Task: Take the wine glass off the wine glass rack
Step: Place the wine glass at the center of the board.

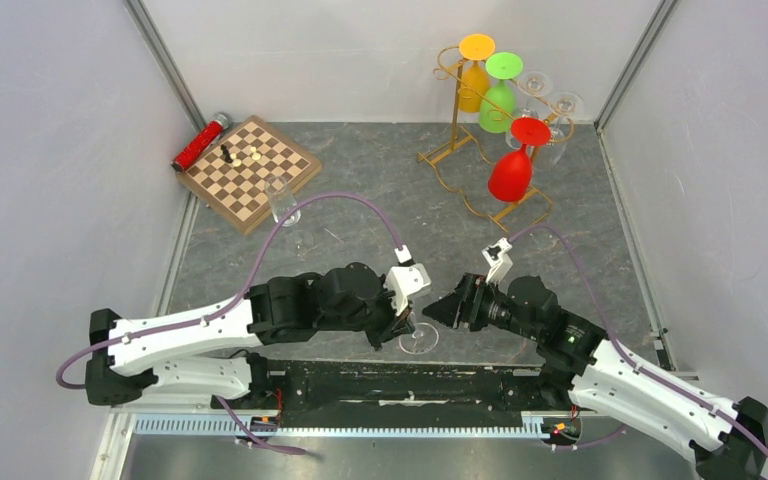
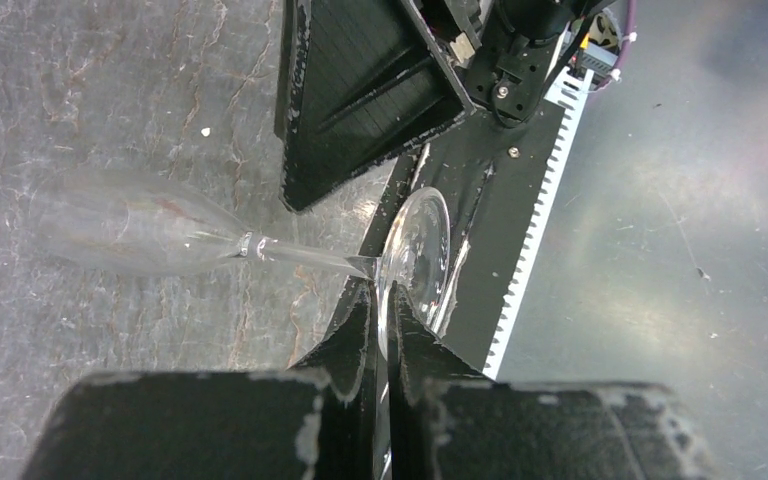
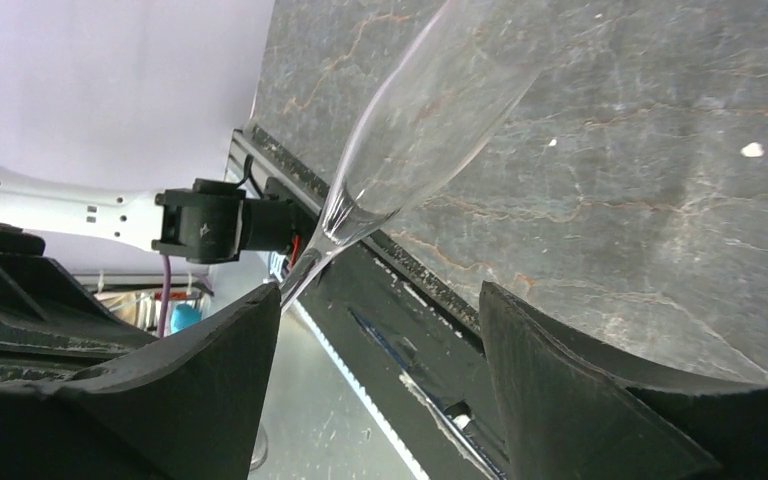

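Observation:
My left gripper [image 1: 406,325] [image 2: 382,300] is shut on the round foot of a clear wine glass [image 2: 140,225], which is tilted foot up over the near table edge; its foot [image 1: 418,340] shows from above. My right gripper [image 1: 433,312] [image 3: 380,300] is open, and the glass stem [image 3: 305,268] passes just off its left fingertip without touching it, with the bowl [image 3: 430,110] reaching beyond. The gold wire wine glass rack [image 1: 453,130] stands at the back right and carries an orange glass [image 1: 474,80], a green glass [image 1: 498,100], a red glass [image 1: 511,172] and clear ones [image 1: 563,105].
A chessboard [image 1: 250,170] with a few pieces lies at the back left, with a red can [image 1: 200,143] beside it. Another clear glass [image 1: 282,200] stands by the board's near corner. The black toothed base rail [image 1: 400,385] runs along the near edge. Grey walls enclose the table.

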### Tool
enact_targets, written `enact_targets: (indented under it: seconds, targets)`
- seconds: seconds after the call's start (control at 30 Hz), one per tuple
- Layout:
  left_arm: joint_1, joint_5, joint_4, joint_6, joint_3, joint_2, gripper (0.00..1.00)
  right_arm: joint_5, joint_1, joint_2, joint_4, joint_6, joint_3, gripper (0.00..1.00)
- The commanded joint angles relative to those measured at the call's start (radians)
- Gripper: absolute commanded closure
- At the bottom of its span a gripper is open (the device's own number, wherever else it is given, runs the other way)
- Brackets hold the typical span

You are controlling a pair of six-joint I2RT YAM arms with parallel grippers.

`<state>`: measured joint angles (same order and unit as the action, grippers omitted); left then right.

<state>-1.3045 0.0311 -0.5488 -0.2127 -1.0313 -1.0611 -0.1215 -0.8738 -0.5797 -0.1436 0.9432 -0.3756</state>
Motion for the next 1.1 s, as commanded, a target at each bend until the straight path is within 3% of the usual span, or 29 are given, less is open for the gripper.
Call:
enact_targets:
  seconds: [0.0, 0.8, 1.07]
  targets:
    - [-0.023, -0.059, 0.057, 0.079, -0.030, -0.014, 0.98, -0.097, 0.005, -0.017, 0.135, 0.038, 0.019, 0.25]
    - [-0.139, -0.171, 0.107, 0.173, -0.100, -0.168, 0.98, -0.236, 0.007, -0.101, 0.352, 0.121, 0.105, 0.31]
    - [-0.161, -0.180, 0.132, 0.167, -0.110, -0.188, 0.98, -0.244, 0.007, -0.111, 0.383, 0.130, 0.118, 0.46]
